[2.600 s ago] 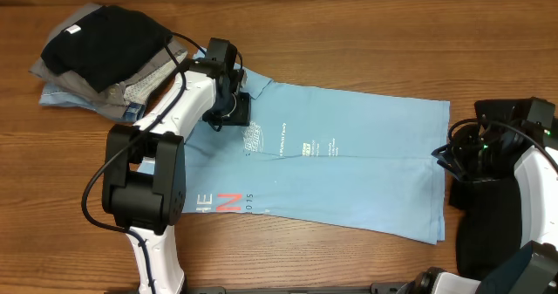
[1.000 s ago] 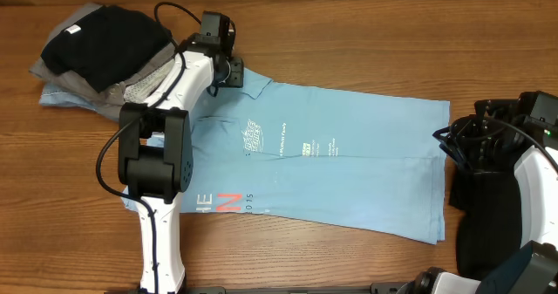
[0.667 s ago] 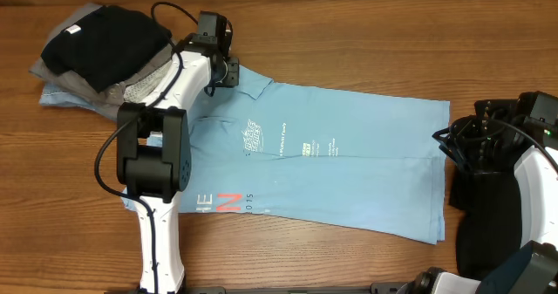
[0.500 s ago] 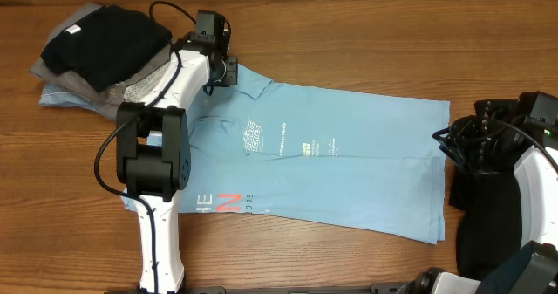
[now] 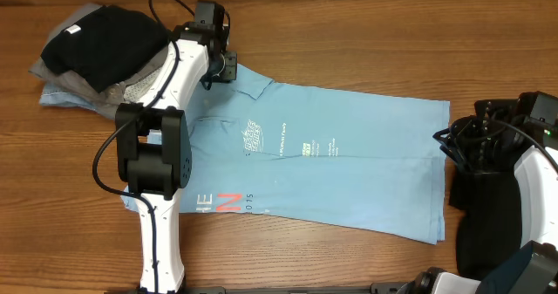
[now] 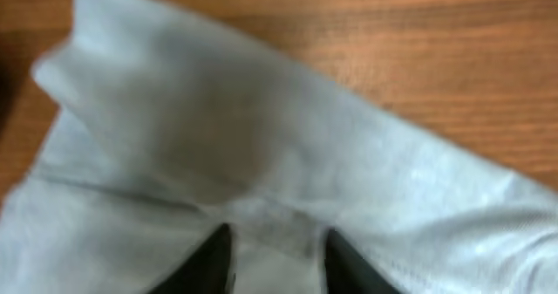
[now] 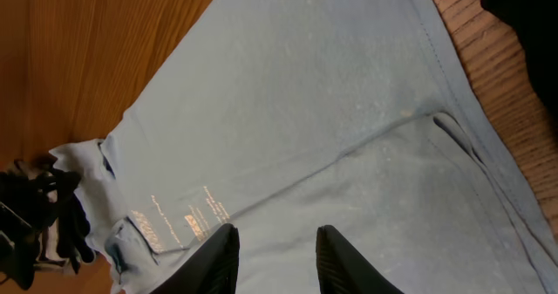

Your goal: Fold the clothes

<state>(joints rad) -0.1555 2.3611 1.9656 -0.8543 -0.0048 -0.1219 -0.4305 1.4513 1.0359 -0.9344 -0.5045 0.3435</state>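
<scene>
T-shirt (image 5: 349, 163) laid out across the middle of the table (image 5: 366, 32), collar end toward 10 o'clock, hem toward 3 o'clock.
Left gripper (image 5: 221, 67) sits at the shirt's 11 o'clock corner. Its wrist view is blurred: fingertips (image 6: 218, 259) a narrow gap apart over pale cloth, contact impossible to make out. The left arm (image 5: 157, 146) covers the shirt's 9 o'clock side but leaves the orange-red lettering (image 5: 228, 203) in view. Right gripper (image 7: 277, 242), at 3 o'clock by the hem end, has its jaws narrowly parted and empty; from overhead it is lost among black cables (image 5: 458, 146). Stack of garments (image 5: 105, 45) at 10 o'clock, black one on top, those beneath mostly hidden.
</scene>
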